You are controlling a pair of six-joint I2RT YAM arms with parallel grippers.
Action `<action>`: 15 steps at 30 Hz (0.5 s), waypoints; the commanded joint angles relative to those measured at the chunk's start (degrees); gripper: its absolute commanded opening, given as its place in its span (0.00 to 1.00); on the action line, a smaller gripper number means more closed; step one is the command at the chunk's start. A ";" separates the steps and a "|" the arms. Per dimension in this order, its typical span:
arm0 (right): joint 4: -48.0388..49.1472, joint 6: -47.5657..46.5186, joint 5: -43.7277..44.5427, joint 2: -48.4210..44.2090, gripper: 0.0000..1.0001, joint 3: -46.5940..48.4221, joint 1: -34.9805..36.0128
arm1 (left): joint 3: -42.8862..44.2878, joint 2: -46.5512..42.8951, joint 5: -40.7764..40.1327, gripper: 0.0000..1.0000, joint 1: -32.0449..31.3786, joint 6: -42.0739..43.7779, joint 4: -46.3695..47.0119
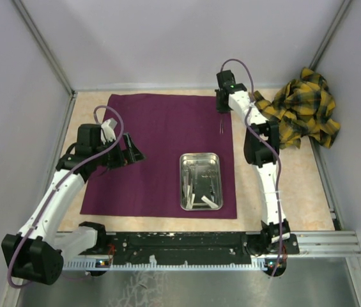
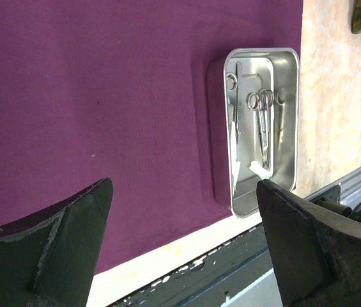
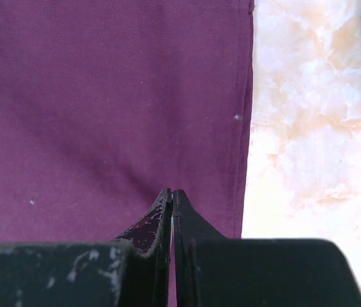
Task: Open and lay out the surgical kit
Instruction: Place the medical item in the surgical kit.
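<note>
Left pincer (image 2: 183, 185) spread wide, empty above cloth wrap (image 1: 154, 147); right pincer (image 3: 172, 193) clenched near wrap edge. We fear snagged wrap dragging steel tray (image 1: 181, 181), spilling scissors (image 2: 261, 125) onto worktop (image 1: 295, 185).

Tray (image 1: 200, 181) on cloth (image 1: 154, 147) on counter (image 1: 295, 192), right of left claw (image 2: 183, 188), scissors (image 2: 261, 121) in tray, right claw (image 3: 172, 193) over cloth's far right edge.

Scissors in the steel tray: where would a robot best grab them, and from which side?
Just below the finger rings, from straight above, pinching across the shanks. The scissors lie flat and lengthwise in the walled tray, so a sideways approach looks blocked.
</note>
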 commanded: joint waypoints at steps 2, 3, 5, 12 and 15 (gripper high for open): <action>2.91 -1.19 -0.52 1.49 0.00 3.79 -1.15 | 0.92 0.52 -0.74 1.00 -0.23 0.12 1.96; 3.24 -1.11 -0.45 1.93 0.00 3.79 -1.21 | 0.88 0.61 -0.83 1.00 -0.25 0.12 2.05; 3.41 -0.91 -0.22 2.54 0.00 3.87 -1.32 | 0.88 0.81 -0.92 1.00 -0.23 0.15 2.23; 4.06 -0.46 -0.75 3.25 0.00 3.02 -1.43 | 0.80 1.17 -1.03 1.00 -0.25 0.05 2.32; 3.75 -0.20 -0.53 3.68 0.03 3.08 -1.51 | 0.66 1.22 -1.03 0.99 -0.23 -0.02 2.47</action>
